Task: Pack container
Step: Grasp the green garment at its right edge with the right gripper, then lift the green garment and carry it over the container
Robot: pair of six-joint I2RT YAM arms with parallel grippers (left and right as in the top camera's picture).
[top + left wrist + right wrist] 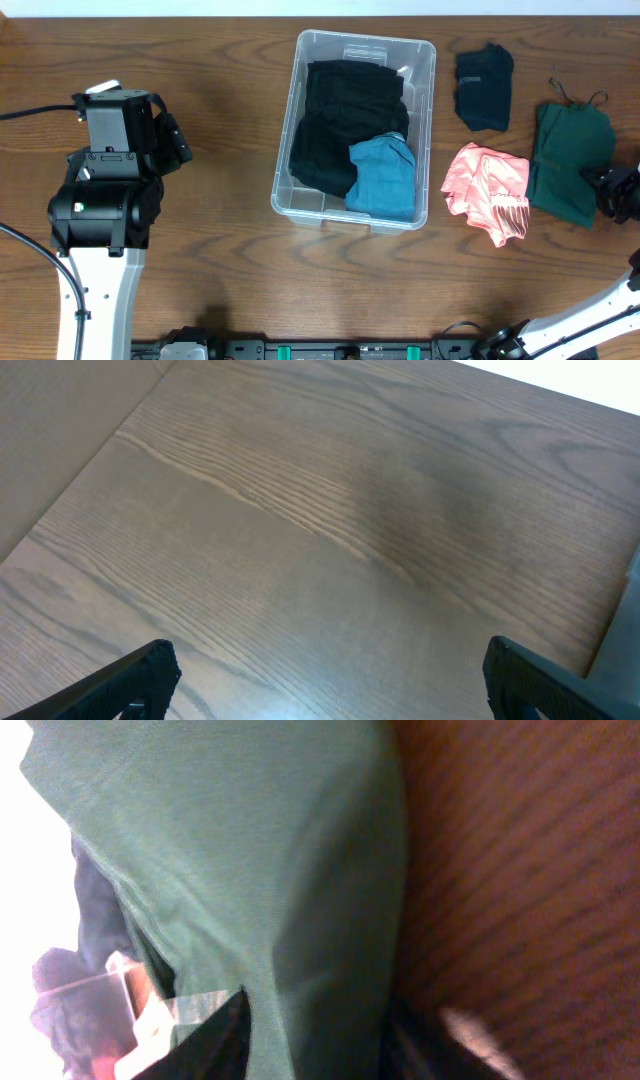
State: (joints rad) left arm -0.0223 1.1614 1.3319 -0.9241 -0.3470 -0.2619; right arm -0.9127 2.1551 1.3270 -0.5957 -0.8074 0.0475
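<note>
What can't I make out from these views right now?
Grip of the right hand on the green garment: the right wrist view is blurred and filled with fabric; overhead, the frame edge cuts the hand off.
Floor of the container: overhead, black clothes and blue cloth cover it.
Most of the left hand: cropped by the left wrist view's bottom edge.

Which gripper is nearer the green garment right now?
Right. The right gripper is at the green garment's right edge with fabric between its fingers; the left gripper is open over the table, far on the other side of the container.
</note>
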